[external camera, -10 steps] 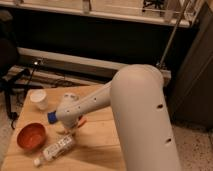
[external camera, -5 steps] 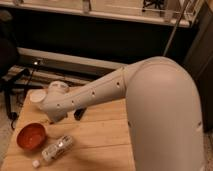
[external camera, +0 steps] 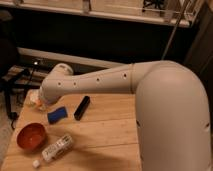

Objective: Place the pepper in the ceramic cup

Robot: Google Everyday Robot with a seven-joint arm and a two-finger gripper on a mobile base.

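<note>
My arm reaches across the wooden table (external camera: 110, 135) to its far left corner. The gripper (external camera: 40, 100) sits under the white wrist (external camera: 55, 82), right over the spot where the white ceramic cup (external camera: 32, 95) stands. Only a pale sliver of the cup shows at the wrist's left edge. A small orange-red patch, the pepper (external camera: 37, 104), shows at the gripper just over the cup. I cannot tell whether the pepper is held or lies in the cup.
A red-orange bowl (external camera: 31, 136) stands at the front left, with a clear plastic bottle (external camera: 57, 147) lying beside it and a small white piece (external camera: 36, 163) near the edge. A blue object (external camera: 56, 115) and a black bar (external camera: 82, 107) lie mid-table. The table's left edge is close to the cup.
The arm has risen from the left of the table to above the cup at the far left corner. The wrist now covers most of the cup. The blue object and black bar are uncovered.
</note>
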